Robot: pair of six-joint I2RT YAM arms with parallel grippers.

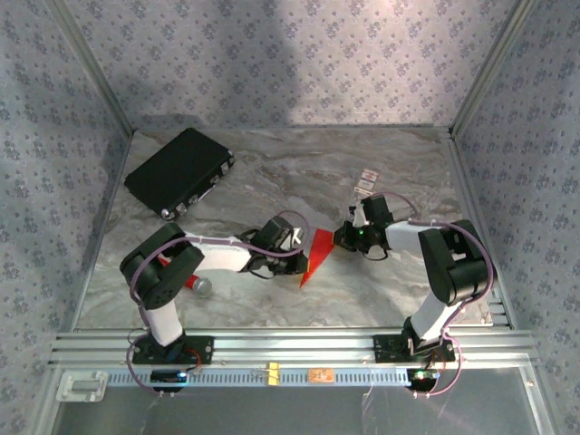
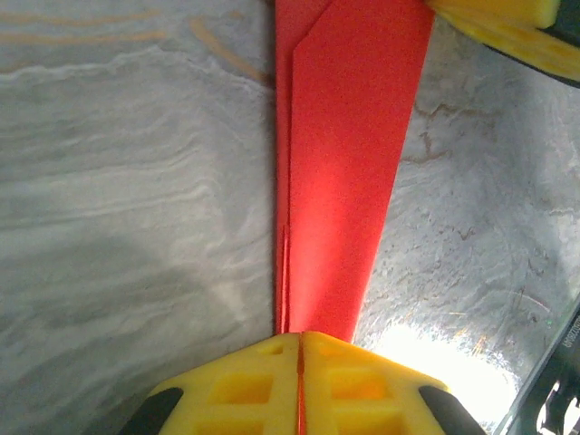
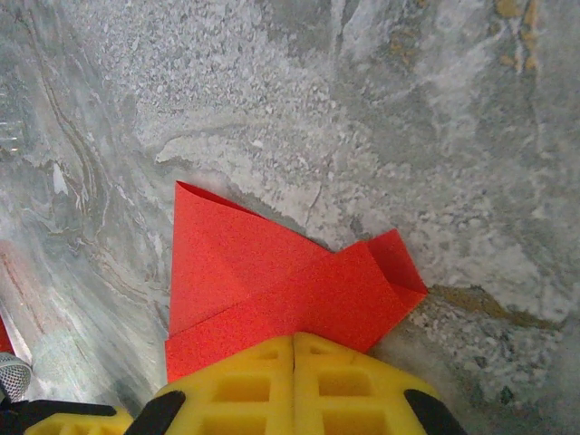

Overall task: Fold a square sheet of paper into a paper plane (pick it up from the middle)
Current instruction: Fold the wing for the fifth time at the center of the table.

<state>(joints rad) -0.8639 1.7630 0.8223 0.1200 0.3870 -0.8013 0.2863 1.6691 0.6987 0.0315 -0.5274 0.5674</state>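
The red sheet of paper, folded into a narrow pointed shape, sits mid-table between the two arms. My left gripper is shut on one end; a red edge shows in the seam between its yellow fingers, and the folded paper runs away from them. My right gripper meets the paper's far right corner. Its jaws are shut with no red in the seam, and the creased paper spreads out from under its fingertips over the table. I cannot tell whether it pinches or only presses the paper.
A black case lies at the back left. A small red cylinder with a grey end rests by the left arm. Small cards lie at the back right. Metal frame rails edge the marble table.
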